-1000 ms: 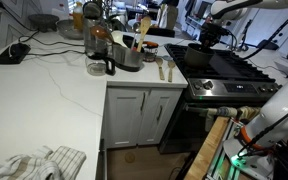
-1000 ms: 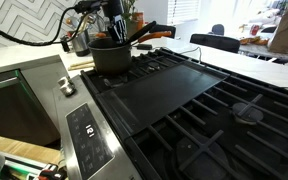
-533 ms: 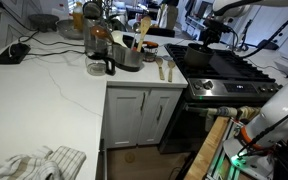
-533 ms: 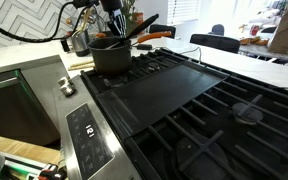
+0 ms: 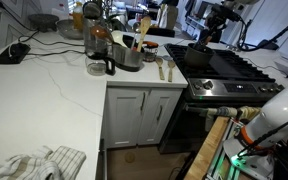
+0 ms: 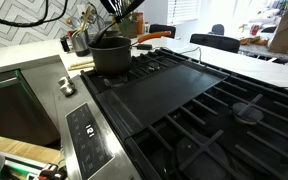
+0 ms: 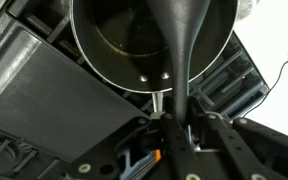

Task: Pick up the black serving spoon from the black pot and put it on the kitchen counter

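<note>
The spoon (image 7: 181, 40) hangs gripped by its handle in the end effector (image 7: 174, 135), whose fingers are closed tight on either side of it. In the wrist view the spoon's wider end points away from the end effector, over the open mouth of the pot (image 7: 104, 55). Whether the tip touches the pot's inside cannot be told. The pot (image 6: 109, 58) sits directly below the end effector, on a front corner of the stove (image 6: 184, 95). In an exterior view the counter (image 5: 54, 85) is a white surface that spreads out beside the stove, off to one side of the end effector. It carries a steel container (image 5: 132, 55) of wooden utensils near the pot and a cloth (image 5: 34, 162) far from it.
</note>
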Robot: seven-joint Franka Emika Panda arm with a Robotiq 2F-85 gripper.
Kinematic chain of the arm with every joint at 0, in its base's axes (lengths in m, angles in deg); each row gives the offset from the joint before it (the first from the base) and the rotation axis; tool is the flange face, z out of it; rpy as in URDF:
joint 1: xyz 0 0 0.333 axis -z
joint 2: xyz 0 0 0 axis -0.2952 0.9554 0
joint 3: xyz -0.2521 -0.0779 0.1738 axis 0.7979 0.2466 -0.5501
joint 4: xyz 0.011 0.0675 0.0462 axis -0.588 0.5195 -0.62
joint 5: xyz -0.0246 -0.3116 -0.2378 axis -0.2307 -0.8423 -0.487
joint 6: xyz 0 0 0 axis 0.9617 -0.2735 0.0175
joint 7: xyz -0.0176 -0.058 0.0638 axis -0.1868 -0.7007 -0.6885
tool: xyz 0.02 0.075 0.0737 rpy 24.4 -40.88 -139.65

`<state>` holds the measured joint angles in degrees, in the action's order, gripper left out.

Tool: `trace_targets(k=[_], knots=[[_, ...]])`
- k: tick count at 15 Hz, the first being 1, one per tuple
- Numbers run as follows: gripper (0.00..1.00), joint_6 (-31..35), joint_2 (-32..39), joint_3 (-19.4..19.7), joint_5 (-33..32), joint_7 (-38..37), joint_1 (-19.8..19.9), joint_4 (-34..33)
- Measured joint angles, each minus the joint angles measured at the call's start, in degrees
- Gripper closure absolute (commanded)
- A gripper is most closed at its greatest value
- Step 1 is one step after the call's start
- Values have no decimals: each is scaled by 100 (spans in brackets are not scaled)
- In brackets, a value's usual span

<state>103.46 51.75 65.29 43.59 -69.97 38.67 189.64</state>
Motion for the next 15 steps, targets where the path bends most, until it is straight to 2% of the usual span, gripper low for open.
trace_targets(k=[8,15], knots=[[95,-566,-133,-29,593,715,-162,-311],[95,-797,-133,-56,626,919,-245,-474]])
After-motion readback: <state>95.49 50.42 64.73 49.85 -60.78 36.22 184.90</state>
